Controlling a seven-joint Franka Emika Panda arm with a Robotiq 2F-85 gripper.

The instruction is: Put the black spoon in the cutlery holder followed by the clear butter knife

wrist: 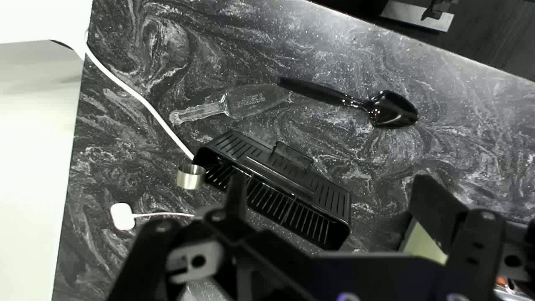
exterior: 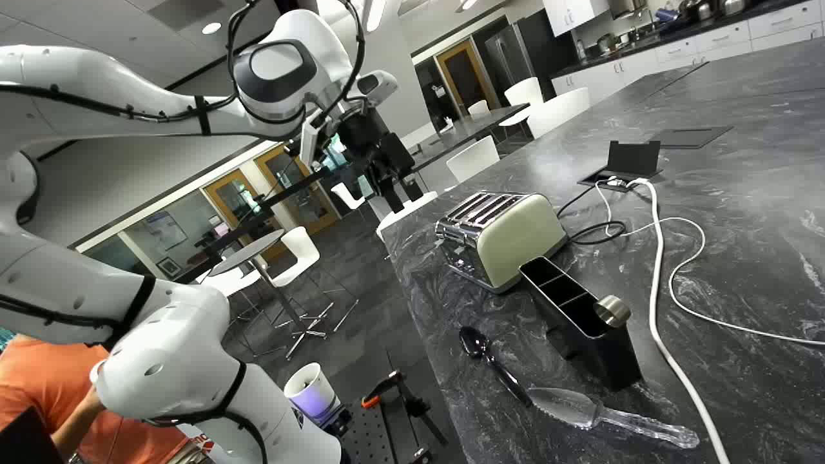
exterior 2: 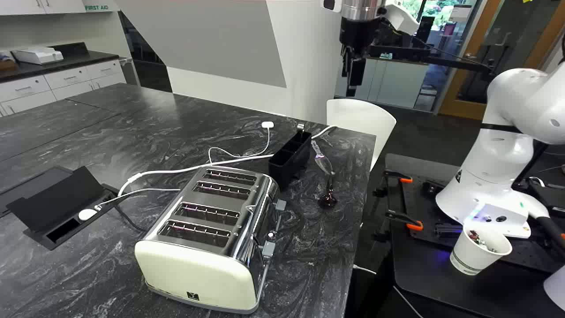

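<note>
The black spoon (wrist: pixel 388 109) lies on the dark marbled counter, its handle tip at the clear butter knife's (wrist: pixel 250 100) blade end. In an exterior view the spoon (exterior: pixel 493 364) and the knife (exterior: pixel 580 409) lie near the counter edge; the spoon (exterior 2: pixel 328 198) and knife (exterior 2: pixel 323 163) show there too. The cutlery holder (wrist: pixel 301 179), a black box with slotted sides, stands beside them; it also shows in both exterior views (exterior: pixel 567 309) (exterior 2: pixel 289 163). My gripper (wrist: pixel 331 184) is open and empty, its fingers wide apart, high above the counter in both exterior views (exterior: pixel 403 196) (exterior 2: pixel 352 88).
A cream-and-silver toaster (exterior: pixel 503 238) stands close to one end of the holder. A metal ring (wrist: pixel 191 176) hangs at the holder's other end. A white cable (exterior: pixel 657 277) runs along the holder's far side to a raised outlet flap (exterior: pixel 633 158). The counter edge lies near the spoon.
</note>
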